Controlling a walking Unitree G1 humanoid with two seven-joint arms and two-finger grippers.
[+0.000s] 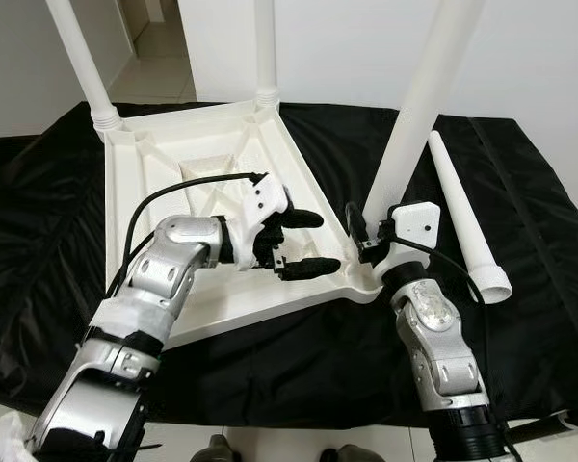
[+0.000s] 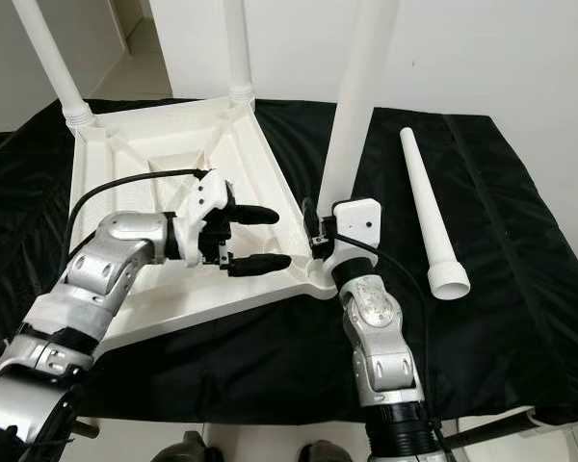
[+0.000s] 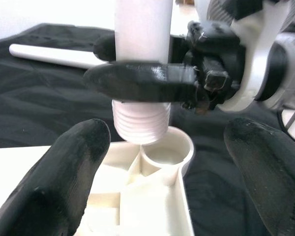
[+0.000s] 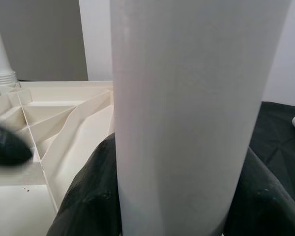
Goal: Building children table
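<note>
I've got the third table leg (image 1: 414, 106) pinched in my right claw (image 2: 320, 236), fingers closed around the shaft low down, just above the threads. The left wrist view shows the threaded end (image 3: 140, 124) hanging right over the corner socket (image 3: 168, 152), tilted a touch and not yet seated. It looks like hollow white plastic: light, stiff, smooth enough to slip in the fingers if I twist hard, I reckon. Low on the shaft seems the right hold, since the long end above the claw wants to sway. The threads are probably the delicate part; cross-threading is my worry, so I'd square it up before turning.

Beside the right claw, my left claw (image 1: 303, 243) hovers over the upturned table top (image 1: 202, 173), fingers spread wide and holding nothing, pointed at the socket. Ribbed underside, rigid, should stay put under a push.

Beyond the claws, two legs (image 1: 82, 63) already stand screwed in at the far corners. Out past my right claw the last leg (image 1: 462, 212) lies loose on the black cloth (image 1: 539, 221) covering the bench, threaded end toward me.
</note>
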